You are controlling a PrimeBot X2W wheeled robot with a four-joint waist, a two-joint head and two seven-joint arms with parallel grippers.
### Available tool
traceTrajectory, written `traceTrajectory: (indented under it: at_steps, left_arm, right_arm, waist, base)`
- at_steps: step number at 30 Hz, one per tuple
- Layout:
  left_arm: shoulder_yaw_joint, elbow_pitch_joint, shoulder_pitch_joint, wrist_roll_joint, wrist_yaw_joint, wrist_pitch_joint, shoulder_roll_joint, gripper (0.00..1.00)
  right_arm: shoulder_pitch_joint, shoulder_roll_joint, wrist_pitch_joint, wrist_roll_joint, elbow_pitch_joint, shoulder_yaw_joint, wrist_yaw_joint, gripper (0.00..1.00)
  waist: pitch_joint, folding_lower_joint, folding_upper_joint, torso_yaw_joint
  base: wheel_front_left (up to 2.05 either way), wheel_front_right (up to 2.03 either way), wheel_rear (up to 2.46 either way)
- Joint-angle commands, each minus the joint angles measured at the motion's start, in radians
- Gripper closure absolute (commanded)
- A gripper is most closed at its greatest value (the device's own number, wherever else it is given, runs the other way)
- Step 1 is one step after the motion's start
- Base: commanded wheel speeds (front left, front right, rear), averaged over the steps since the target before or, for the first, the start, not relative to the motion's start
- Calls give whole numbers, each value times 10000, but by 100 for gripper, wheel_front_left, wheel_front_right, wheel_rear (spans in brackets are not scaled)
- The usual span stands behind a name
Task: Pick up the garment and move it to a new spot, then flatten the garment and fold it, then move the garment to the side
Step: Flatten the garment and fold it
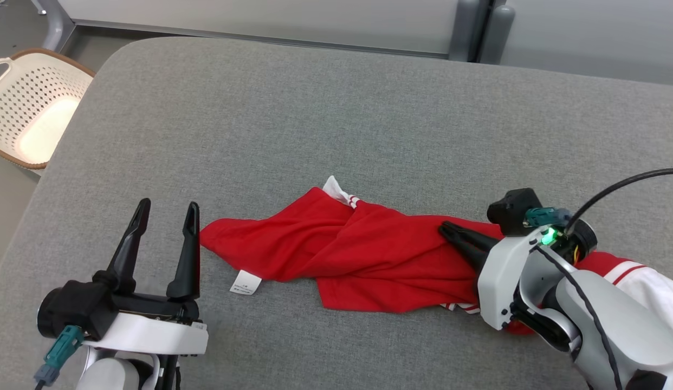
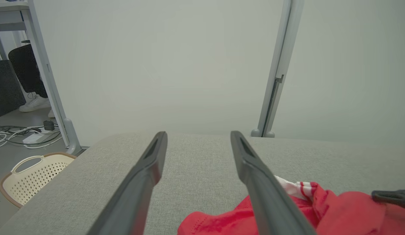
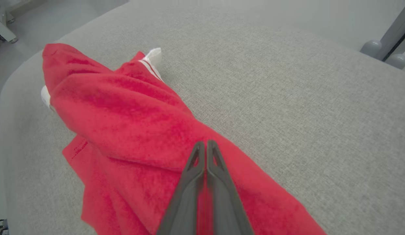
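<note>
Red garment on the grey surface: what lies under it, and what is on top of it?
The red garment lies on the grey padded surface, seen around it; whatever is beneath the cloth is covered. On top, the right gripper is shut over the cloth.

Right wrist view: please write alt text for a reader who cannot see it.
The right hand, its two dark fingers closed together, is over a crumpled red garment with white trim, lying on a gray cushion.

Red garment [image 1: 369,254] with white-striped trim on a grey woven surface [image 1: 315,108]; cream perforated basket [image 1: 22,97], brown-rimmed.
</note>
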Motion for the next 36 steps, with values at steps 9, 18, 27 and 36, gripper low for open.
traceTrajectory:
  at_steps: [9, 18, 27, 36]
  left_arm:
    - [482, -150, -58, 262, -195, -53, -170, 0]
    - [831, -99, 158, 475, -306, -55, -246, 0]
    - [978, 11, 454, 557, -160, 7, -86, 0]
    - [910, -97, 826, 505, -162, 284, 129, 0]
  right_arm:
    - [-246, -426, -1188, 238, -881, 143, -3, 100]
    - [543, -274, -2643, -420, -1736, -1605, -3, 100]
    - [2248, 1082, -3882, -2518, -2444, -4886, -3, 0]
    - [4601, 2103, -3454, -3557, -3811, -6746, -3, 0]
  waist:
    - [-125, 0, 0, -416]
    - [-452, 0, 0, -842]
    - [-928, 0, 0, -1327]
    - [-1401, 0, 0, -1876]
  base:
    - [0, 0, 0]
    - [0, 0, 0]
    - [0, 0, 0]
    - [0, 0, 0]
